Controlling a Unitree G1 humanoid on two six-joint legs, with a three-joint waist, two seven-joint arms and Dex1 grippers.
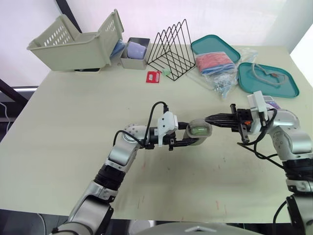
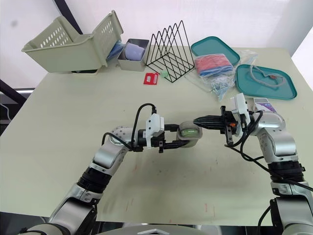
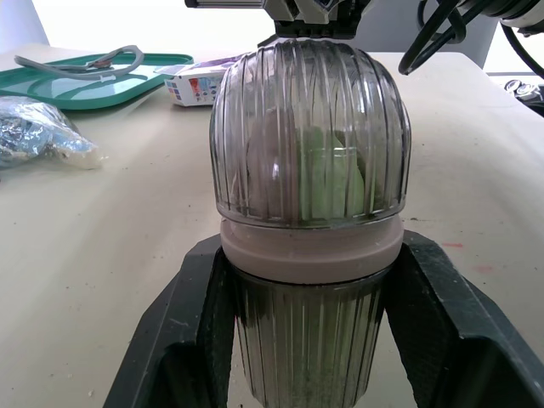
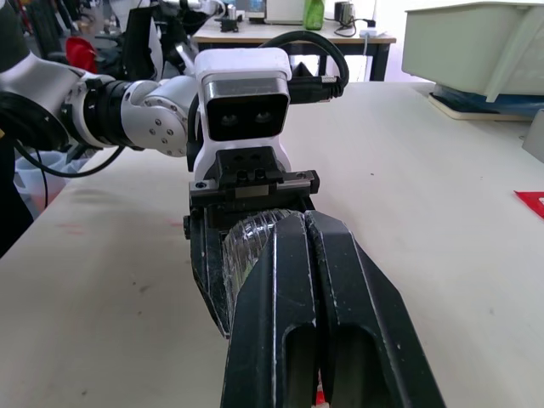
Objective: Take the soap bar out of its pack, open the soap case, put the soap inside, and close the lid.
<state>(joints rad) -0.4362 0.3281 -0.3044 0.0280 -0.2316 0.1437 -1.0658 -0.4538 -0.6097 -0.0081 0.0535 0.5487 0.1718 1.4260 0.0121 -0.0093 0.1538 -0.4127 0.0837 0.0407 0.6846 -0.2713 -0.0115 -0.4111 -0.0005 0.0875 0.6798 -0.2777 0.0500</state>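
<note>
The near half of the table (image 1: 63,127) and its left side lie bare, open to pass. Along the far edge stand a basket (image 1: 68,49), wire rack (image 1: 172,49), bags (image 1: 222,81) and two green trays (image 1: 288,84). Mid-table, the soap case (image 1: 199,129) fills the gap between left gripper (image 1: 197,135) and right gripper (image 1: 210,119).

Colours on my feeds
I see the soap case (image 3: 310,144) smoky clear, ribbed, with a cream band; soap (image 3: 333,174) green; tray (image 1: 211,44) teal; wire rack (image 1: 171,49) black; table (image 1: 73,127) beige.

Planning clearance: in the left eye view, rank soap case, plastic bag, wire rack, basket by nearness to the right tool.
1. soap case, just left of the right tool
2. plastic bag, just behind
3. wire rack, back centre
4. basket, back left
</note>
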